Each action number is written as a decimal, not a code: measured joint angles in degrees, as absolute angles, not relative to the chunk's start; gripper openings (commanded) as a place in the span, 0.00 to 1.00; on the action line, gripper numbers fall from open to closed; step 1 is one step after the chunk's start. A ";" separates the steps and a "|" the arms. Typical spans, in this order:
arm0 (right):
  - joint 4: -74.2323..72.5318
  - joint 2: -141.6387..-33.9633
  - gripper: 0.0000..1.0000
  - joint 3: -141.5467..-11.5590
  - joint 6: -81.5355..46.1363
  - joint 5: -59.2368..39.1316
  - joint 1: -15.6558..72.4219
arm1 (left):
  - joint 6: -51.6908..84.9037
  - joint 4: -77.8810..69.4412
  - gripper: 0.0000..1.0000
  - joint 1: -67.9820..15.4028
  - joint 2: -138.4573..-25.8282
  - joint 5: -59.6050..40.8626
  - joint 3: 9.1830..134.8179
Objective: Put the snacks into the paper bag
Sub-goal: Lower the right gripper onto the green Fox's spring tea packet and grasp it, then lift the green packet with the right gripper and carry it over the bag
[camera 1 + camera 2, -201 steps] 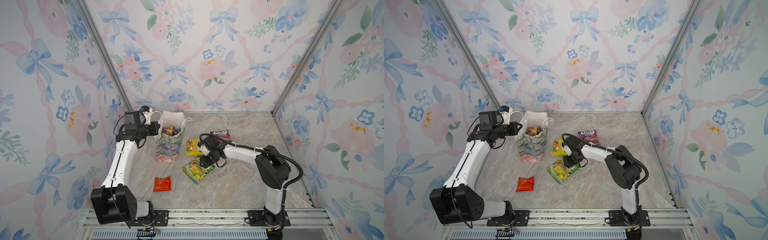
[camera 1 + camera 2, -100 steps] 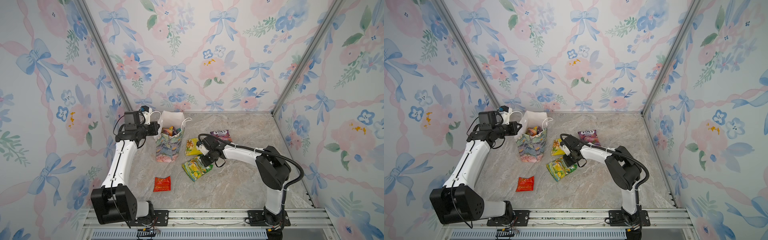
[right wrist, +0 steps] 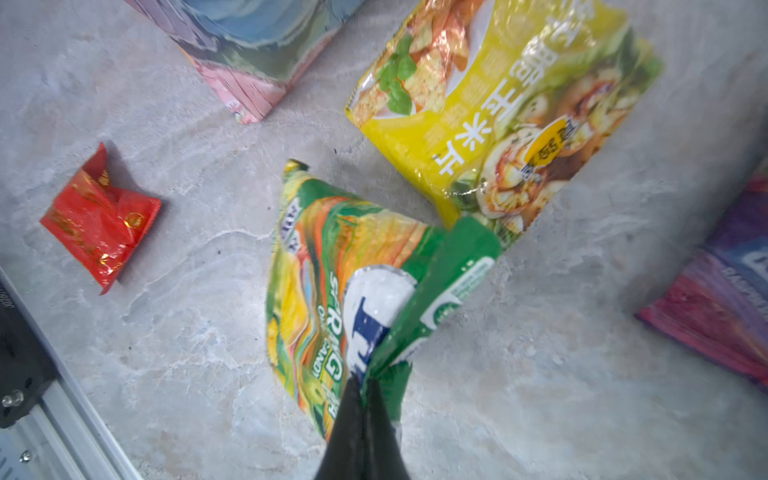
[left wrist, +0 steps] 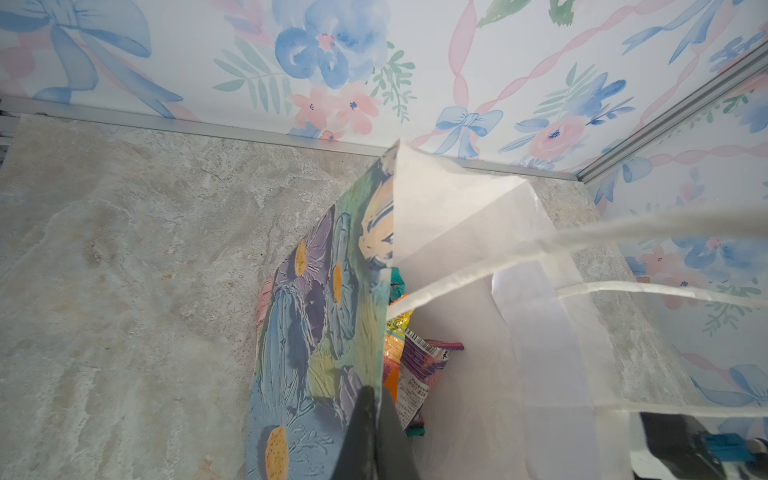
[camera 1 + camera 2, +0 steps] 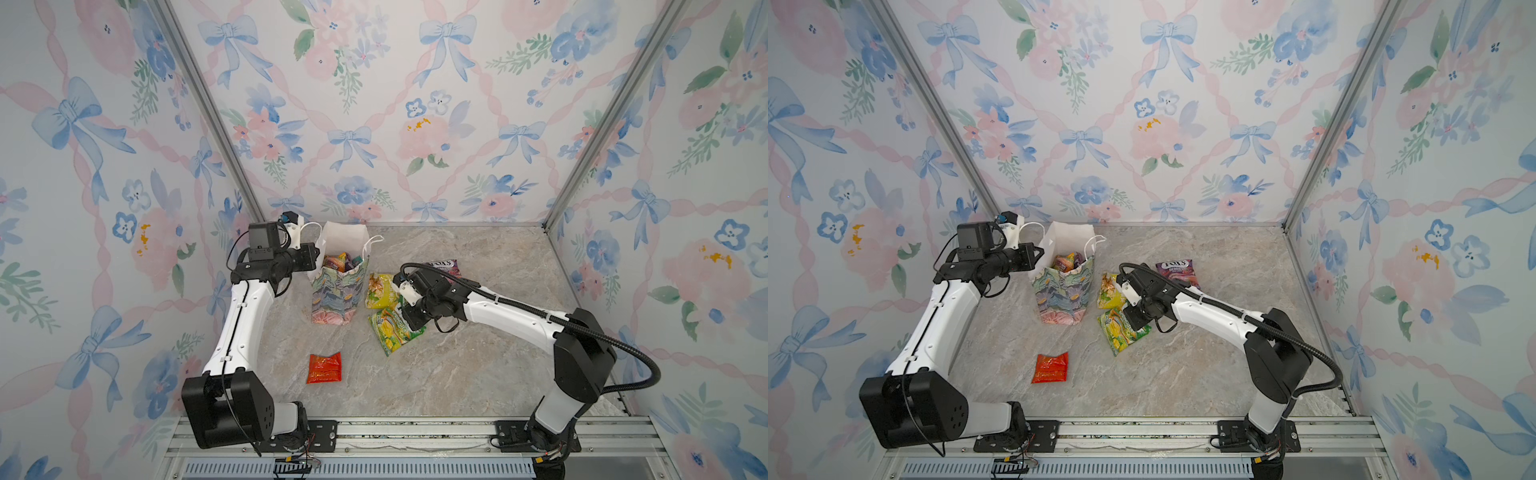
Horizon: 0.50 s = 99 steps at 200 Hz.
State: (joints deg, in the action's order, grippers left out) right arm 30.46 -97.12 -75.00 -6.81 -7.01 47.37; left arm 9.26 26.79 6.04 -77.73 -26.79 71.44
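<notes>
My right arm [image 5: 511, 320] reaches low beside the paper bag [image 5: 336, 297], right gripper [image 3: 365, 380] pinching the folded corner of the glossy green packet [image 3: 316, 257] lying on the desk [image 5: 478, 353]. My left gripper [image 4: 376, 401] clamps the paper bag's rim; other packets [image 4: 415, 365] sit inside.

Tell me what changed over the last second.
The right gripper closed on a corner of the green packet and lifted that corner slightly; the yellow packet shifted slightly to the left and back. Unchanged: the left gripper stays pinched on the rim of the paper bag; the purple packet and red packet have not moved.
</notes>
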 measured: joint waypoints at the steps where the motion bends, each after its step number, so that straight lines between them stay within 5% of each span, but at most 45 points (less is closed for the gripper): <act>1: 30.52 -96.90 0.00 -75.00 -6.81 -7.03 47.37 | 9.26 26.79 0.00 6.04 -77.73 -26.79 71.44; 99: 36.10 -87.59 0.00 -77.84 -5.28 -2.26 47.35 | 9.23 26.79 0.00 6.09 -77.73 -26.79 71.44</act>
